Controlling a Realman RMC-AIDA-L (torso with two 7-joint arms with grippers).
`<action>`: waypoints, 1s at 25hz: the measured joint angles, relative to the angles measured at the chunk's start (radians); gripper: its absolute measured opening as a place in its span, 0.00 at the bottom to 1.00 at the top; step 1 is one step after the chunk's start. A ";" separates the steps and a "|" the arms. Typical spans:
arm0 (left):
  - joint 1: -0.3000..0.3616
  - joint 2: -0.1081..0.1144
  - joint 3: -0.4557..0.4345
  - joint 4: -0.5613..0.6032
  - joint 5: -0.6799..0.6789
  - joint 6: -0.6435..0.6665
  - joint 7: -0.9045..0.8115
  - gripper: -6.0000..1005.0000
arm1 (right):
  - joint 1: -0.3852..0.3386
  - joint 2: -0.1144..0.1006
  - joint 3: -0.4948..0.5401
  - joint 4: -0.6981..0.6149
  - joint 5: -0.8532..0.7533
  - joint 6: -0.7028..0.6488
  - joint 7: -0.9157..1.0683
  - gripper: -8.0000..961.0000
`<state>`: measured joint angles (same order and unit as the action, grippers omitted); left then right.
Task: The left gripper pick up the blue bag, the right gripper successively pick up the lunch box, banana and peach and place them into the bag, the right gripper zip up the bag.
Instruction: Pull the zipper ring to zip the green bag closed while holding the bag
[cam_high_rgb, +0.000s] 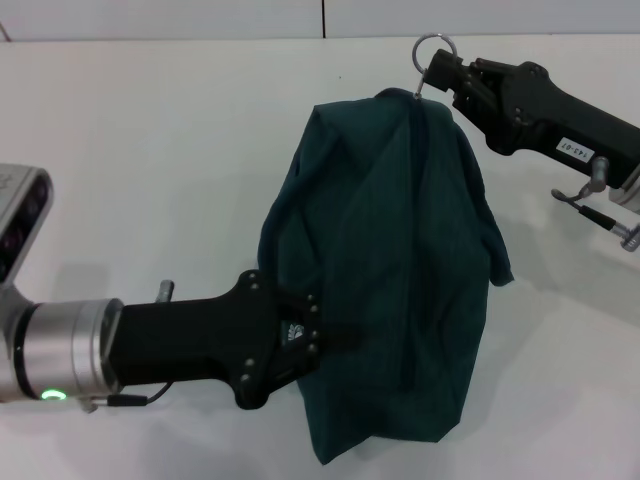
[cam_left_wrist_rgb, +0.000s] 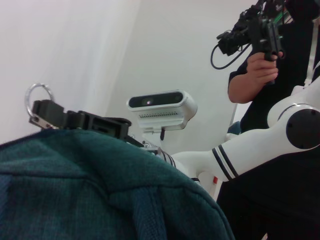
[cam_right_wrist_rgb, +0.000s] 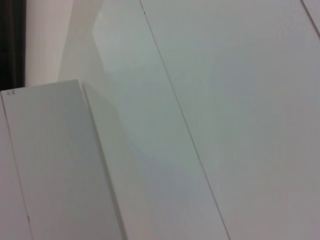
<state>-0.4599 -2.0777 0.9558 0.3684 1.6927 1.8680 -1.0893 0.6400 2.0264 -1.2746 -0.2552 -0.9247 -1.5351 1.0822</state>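
Note:
The blue bag (cam_high_rgb: 400, 270) hangs above the white table as a dark teal bundle, and no opening shows. My left gripper (cam_high_rgb: 318, 342) comes in from the left and is shut on the bag's near left edge. At the far right, my right gripper (cam_high_rgb: 442, 76) is shut on the zip's metal ring pull (cam_high_rgb: 435, 48) at the bag's far end. The left wrist view shows the bag's fabric (cam_left_wrist_rgb: 100, 195) up close, with the right gripper (cam_left_wrist_rgb: 47, 114) and the ring pull (cam_left_wrist_rgb: 39, 97) beyond it. The lunch box, banana and peach are out of view.
The white table (cam_high_rgb: 150, 170) spreads around the bag. In the left wrist view a person (cam_left_wrist_rgb: 265, 70) holding a black handle stands behind the robot's white body (cam_left_wrist_rgb: 260, 145). The right wrist view shows only white wall panels (cam_right_wrist_rgb: 200, 100).

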 joint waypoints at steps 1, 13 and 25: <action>0.005 0.001 0.000 0.000 0.000 0.004 0.000 0.06 | -0.001 -0.001 0.000 0.000 0.000 0.007 -0.002 0.09; 0.055 0.010 -0.049 0.000 -0.010 0.012 -0.002 0.06 | -0.020 -0.005 0.005 -0.032 0.013 0.026 -0.014 0.10; 0.103 -0.007 -0.252 -0.002 -0.018 -0.092 -0.006 0.14 | -0.124 -0.004 0.006 -0.101 0.059 -0.082 -0.006 0.10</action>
<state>-0.3574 -2.0850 0.7041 0.3668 1.6742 1.7762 -1.0948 0.5160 2.0224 -1.2689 -0.3562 -0.8655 -1.6173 1.0760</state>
